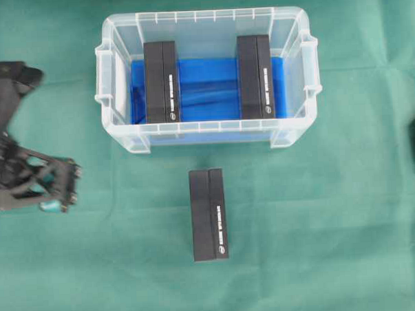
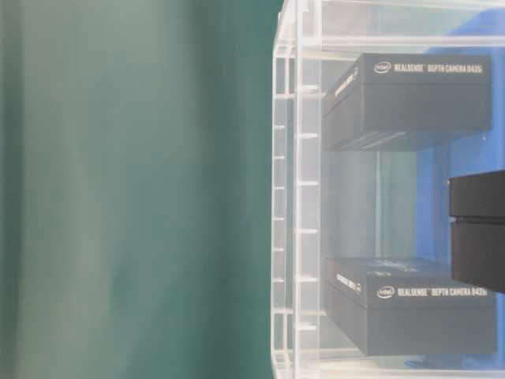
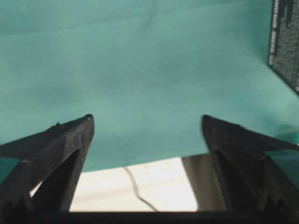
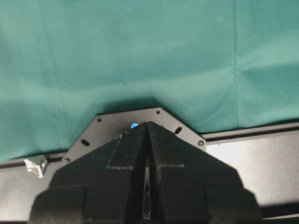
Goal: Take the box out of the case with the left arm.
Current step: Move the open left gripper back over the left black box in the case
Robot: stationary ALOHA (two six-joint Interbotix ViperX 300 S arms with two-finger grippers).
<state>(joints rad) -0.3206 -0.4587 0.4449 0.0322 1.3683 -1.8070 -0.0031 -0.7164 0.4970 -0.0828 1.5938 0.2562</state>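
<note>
L hand (image 3: pixel 147 135): nearest cam, fingers spread wide, nothing between; hung over bare green cloth at table's left edge, clear of case.
Box out (image 1: pixel 209 215): flat on table (image 1: pixel 348 225) just in front of case, apart from it; prob. the removed one.
Case (image 1: pixel 210 136): clear bin, blue liner; 2 RealSense boxes (image 1: pixel 161 82) inside, one per end, middle gap free.
R hand (image 4: pixel 147 140): fingers pressed together, empty, parked at far right.
</note>
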